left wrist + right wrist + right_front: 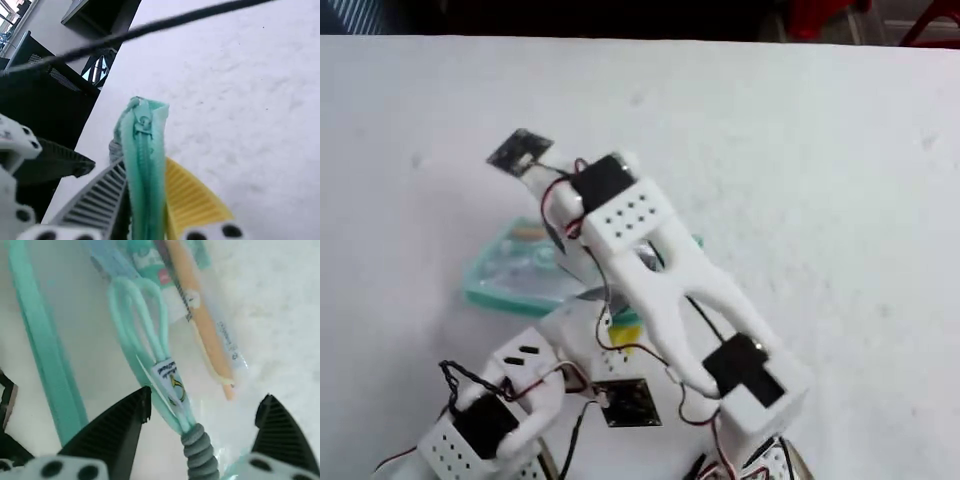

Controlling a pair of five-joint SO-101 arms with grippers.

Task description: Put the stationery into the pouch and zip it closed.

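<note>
i'm seeing clear, mint-edged pouch (pixel 520 272) w/ orange pen (pixel 200 325) inside, long axis running sideways across table (pixel 800 150). l gripper (pixel 144 160) is clenching pouch's zip end; r gripper (pixel 206 399) is gaping wide over it.

My left pincer (pixel 145 162) is ribbed matt plastic, grey on one side and yellow on the other. My right pincer (pixel 206 400) is black plastic, matt and finely ridged. The pouch (pixel 520 275) is clear glossy plastic film with mint-green edging. Its zipper (pixel 146 150) looks like matt cloth tape. The pull cord (pixel 137 310) is smooth mint string, gathered in a grey ribbed rubbery sleeve (pixel 201 452), with a glossy paper tag (pixel 170 382). The bench (pixel 800 150) is white, matt and faintly grainy.
</note>
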